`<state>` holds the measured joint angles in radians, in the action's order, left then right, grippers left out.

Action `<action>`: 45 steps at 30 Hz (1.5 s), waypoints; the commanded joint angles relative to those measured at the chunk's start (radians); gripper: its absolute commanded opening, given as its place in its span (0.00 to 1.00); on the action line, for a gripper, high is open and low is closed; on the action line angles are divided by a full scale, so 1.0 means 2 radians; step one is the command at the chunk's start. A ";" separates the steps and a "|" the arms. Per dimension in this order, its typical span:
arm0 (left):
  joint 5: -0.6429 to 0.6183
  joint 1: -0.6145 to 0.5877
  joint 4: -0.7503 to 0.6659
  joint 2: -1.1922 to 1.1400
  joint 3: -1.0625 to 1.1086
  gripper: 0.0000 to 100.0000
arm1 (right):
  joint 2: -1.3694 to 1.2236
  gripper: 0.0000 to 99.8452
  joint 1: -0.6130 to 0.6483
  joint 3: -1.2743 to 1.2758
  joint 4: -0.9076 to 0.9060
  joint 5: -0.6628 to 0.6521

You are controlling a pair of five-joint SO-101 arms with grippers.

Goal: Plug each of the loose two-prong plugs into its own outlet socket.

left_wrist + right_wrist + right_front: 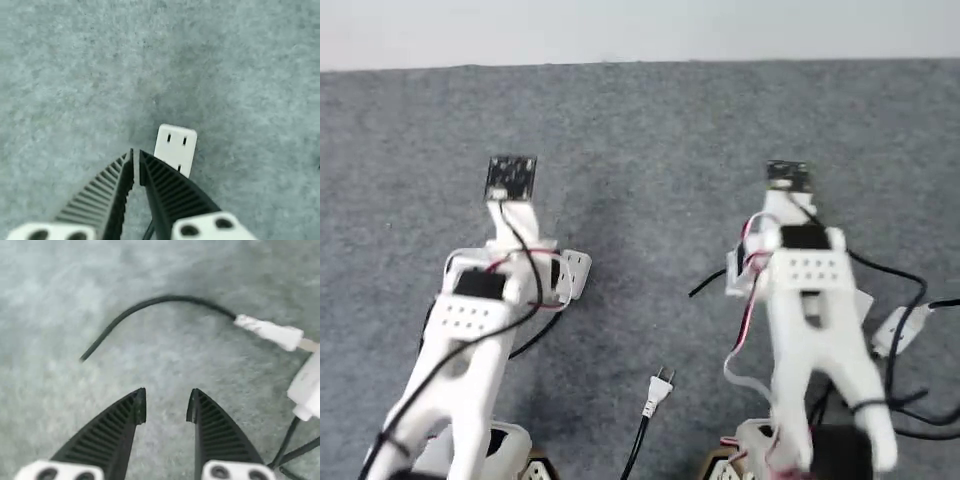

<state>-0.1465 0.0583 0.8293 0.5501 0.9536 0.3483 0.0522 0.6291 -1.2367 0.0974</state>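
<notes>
Two claws, two loose plugs, three white blocks: one plug ahead of the right claw, another plug behind both, a slotted socket block beside the left claw, two more blocks beside the right.

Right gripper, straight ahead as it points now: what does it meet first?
Probably the grey mat ahead of the right gripper; farther on, the black cable crosses its line. The white plug lies off to the side.

We see a mottled grey desk. The left arm and right arm are white. The left end effector and right end effector are black and ribbed. The outlet socket is white with dark slots, and the plug is white on a black cord.
</notes>
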 commanded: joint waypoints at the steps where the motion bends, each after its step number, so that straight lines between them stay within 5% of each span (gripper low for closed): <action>1: 0.005 -0.028 -0.014 0.069 0.033 0.01 | 0.073 0.15 0.059 0.040 0.000 -0.040; 5: 0.038 -0.079 -0.016 0.108 0.080 0.01 | 0.097 0.15 0.155 0.126 0.004 -0.194; 10: 0.107 -0.105 -0.017 0.149 0.131 0.01 | 0.129 0.15 0.159 0.177 -0.019 -0.566; 13: 0.132 -0.103 -0.017 0.178 0.148 0.01 | 0.149 0.15 0.135 0.177 -0.107 -0.821; 16: 0.154 -0.103 -0.033 0.206 0.171 0.01 | 0.180 0.15 0.134 0.157 -0.156 -0.951; 19: 0.205 -0.103 -0.072 0.233 0.214 0.01 | 0.203 0.15 0.182 0.150 -0.156 -0.969; 23: 0.288 -0.085 -0.082 0.265 0.260 0.01 | 0.210 0.16 0.320 0.150 -0.162 -0.905; 29: 0.271 -0.095 -0.081 0.305 0.277 0.03 | 0.209 0.26 0.496 0.143 -0.136 -0.790; 35: 0.236 -0.142 -0.081 0.311 0.277 0.19 | 0.191 0.26 0.507 0.152 -0.084 -0.786; 45: 0.239 -0.141 -0.081 0.314 0.284 0.18 | 0.001 0.26 0.436 0.118 -0.023 -0.763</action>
<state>0.3399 -0.2148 0.6943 1.1638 1.5321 0.4358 0.9528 0.9620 -1.2797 -1.4661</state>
